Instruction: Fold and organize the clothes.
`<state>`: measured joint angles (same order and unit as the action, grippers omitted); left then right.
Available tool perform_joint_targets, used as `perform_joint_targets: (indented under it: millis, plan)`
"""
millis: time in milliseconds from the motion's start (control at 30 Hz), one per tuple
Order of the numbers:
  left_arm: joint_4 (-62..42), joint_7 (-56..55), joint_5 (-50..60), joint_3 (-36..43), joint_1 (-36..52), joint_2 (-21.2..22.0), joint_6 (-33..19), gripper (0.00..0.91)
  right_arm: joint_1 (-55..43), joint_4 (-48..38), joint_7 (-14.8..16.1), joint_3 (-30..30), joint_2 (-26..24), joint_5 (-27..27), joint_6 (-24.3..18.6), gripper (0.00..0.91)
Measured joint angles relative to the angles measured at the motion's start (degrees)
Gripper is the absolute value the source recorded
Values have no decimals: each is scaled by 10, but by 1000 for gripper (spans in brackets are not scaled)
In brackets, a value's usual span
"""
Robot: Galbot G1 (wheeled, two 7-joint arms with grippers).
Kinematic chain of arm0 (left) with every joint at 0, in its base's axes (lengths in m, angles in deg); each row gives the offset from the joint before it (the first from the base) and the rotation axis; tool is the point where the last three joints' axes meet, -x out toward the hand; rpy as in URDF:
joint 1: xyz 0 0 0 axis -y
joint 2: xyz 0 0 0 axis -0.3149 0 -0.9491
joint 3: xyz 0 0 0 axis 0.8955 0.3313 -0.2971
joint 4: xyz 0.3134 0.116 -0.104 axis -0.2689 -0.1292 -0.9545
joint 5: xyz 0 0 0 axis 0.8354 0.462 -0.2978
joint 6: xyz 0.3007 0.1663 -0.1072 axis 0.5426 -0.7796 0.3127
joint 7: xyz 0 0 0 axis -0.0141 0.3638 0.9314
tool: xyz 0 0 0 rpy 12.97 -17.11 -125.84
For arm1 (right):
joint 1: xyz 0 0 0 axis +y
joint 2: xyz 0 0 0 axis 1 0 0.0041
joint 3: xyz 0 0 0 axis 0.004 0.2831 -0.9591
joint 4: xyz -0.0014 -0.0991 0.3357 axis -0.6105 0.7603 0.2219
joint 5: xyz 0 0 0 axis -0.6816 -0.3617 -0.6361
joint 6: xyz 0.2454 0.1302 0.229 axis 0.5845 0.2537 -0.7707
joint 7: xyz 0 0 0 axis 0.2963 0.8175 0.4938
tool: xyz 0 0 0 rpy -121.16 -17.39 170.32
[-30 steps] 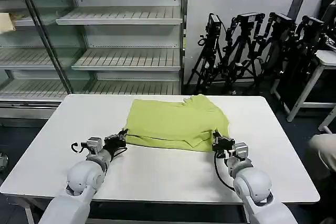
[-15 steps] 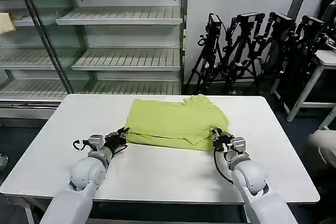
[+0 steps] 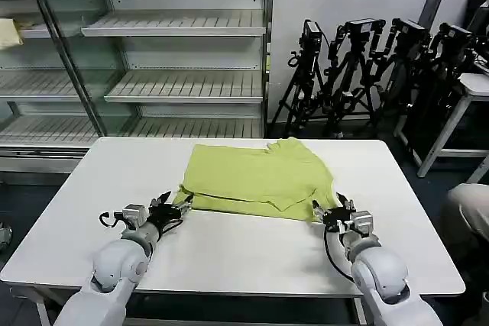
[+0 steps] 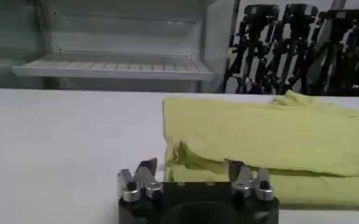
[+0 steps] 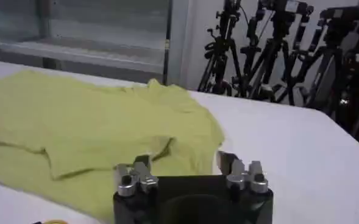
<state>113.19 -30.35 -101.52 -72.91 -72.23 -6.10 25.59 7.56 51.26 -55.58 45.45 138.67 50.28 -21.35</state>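
Where fingers spread, folded T-shirt (image 3: 260, 177) untouched.

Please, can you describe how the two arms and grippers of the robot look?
Both arms have smooth, rounded pale grey shells with ball-like joints. A thin black cable loops beside each wrist. The left gripper and right gripper are black blocks; the wrist views show short silver metal jaws with bolts.
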Motion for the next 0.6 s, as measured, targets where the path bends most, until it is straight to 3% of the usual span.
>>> perform_joint_targets:
  millis: [33, 67, 100, 133, 600]
  plan:
    - [-1, -1, 1, 0, 0, -2, 1, 907, 4, 1, -1, -1, 0, -1, 0, 0]
    - [-3, -3, 3, 0, -1, -4, 1, 806, 6, 1, -1, -2, -1, -3, 0, 0]
    - [-5, -4, 4, 1, -1, -5, 2, 494, 8, 2, -2, -3, -2, -5, 1, 0]
    - [-7, -5, 5, 2, -2, -5, 2, 20, 9, 2, -2, -3, -2, -7, 1, 0]
    - [-20, 1, 10, 7, -6, -4, 4, 20, 22, 8, -1, -4, -5, -28, 1, 0]
